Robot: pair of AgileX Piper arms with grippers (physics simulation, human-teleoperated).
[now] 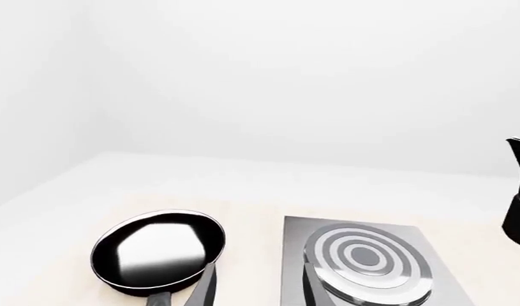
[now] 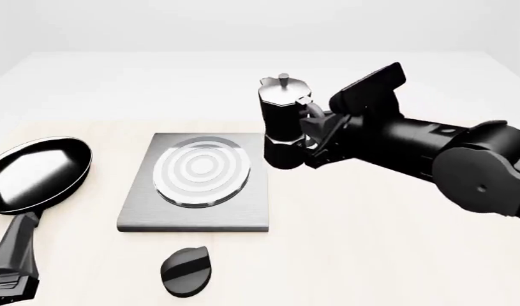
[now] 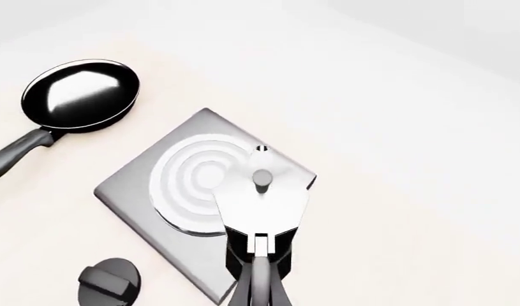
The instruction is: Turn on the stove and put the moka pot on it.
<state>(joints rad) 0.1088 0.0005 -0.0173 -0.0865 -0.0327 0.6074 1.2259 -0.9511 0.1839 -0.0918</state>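
The moka pot (image 2: 281, 124) is black with a silvery knobbed lid. It is held upright in the air by the right edge of the stove (image 2: 140, 213), beside the ring burner (image 2: 200, 169). My right gripper (image 2: 315, 137) reaches in from the right and is shut on the pot's side handle. In the right wrist view its fingers (image 3: 258, 280) pinch the handle below the lid (image 3: 260, 194), with the stove (image 3: 127, 191) under and behind the pot. The black oval knob (image 2: 187, 271) lies on the table in front of the stove. My left gripper (image 2: 6, 288) barely shows at the near left corner.
A black frying pan (image 2: 34, 172) lies left of the stove, its handle pointing toward the near left corner. The left wrist view shows the pan (image 1: 157, 248), the stove (image 1: 294, 255) and the pot's edge (image 1: 519, 197). The knob (image 3: 111, 284) appears in the right wrist view.
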